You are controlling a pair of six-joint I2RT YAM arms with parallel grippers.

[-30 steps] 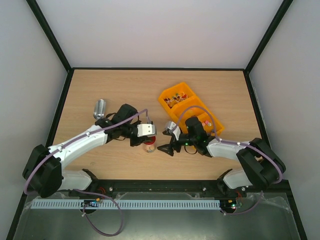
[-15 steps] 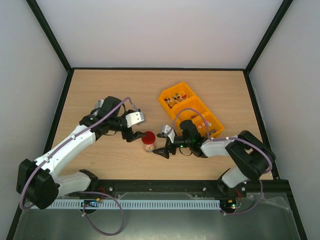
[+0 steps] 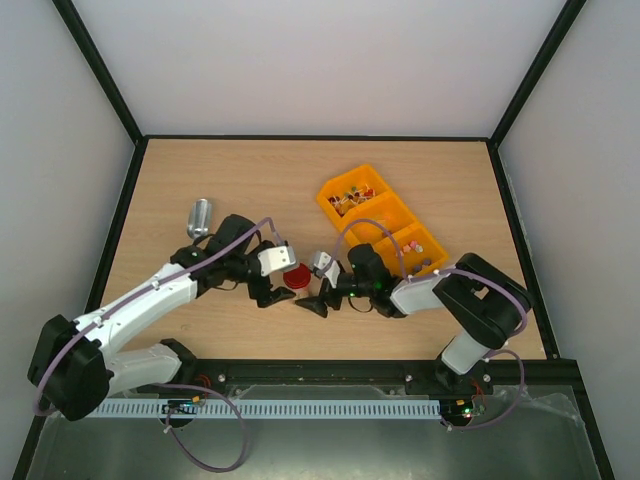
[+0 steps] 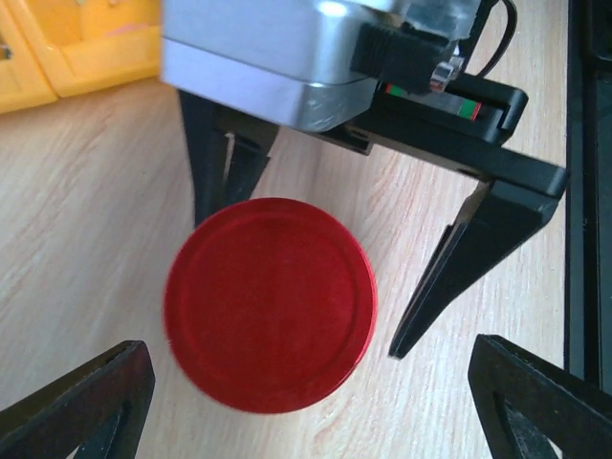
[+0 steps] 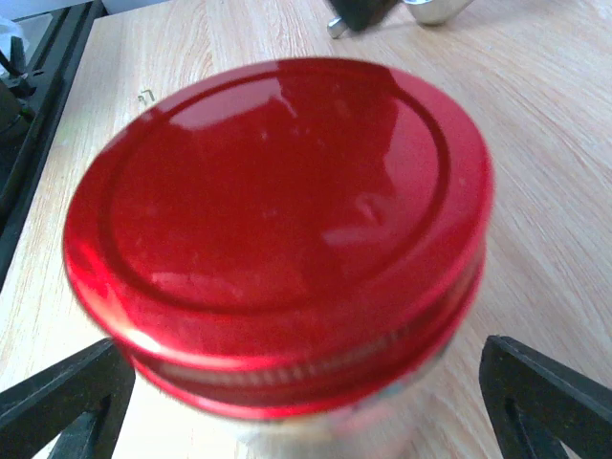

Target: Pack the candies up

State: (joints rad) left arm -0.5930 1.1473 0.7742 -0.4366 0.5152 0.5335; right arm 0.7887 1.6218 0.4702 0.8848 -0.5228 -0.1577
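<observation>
**Operator:** What changed?

**Spotter:** Since half a second ago your left claw [image 3: 270, 288] has dropped from up-left of the jar [image 3: 297, 286] to just beside it, low in the middle of the top view. Your right claw [image 3: 313, 300] has slid closer from the other side.

**Operator:** Is either one gripping it?

**Spotter:** No, both are released. In your left wrist view the fingers [image 4: 91, 402] sit in the bottom corners, spread wider than the red lid [image 4: 270, 304] between them. Your right wrist view shows the same: the lid fills the middle and the fingers stand wide apart in the bottom corners.

**Operator:** And the lid?

**Spotter:** It is seated on the jar, which stands upright on the wooden surface [image 3: 230, 170]. What lies in the glass beneath is too blurred to tell.

**Operator:** Where are the candies?

**Spotter:** The candies [image 3: 350, 196] you can see lie farther back, in compartments of the orange tray [image 3: 383, 203]. It sits up and right of centre, apart from the jar. A silver scoop [image 3: 201, 215] sits at the left of the frame, beyond your left arm.
</observation>
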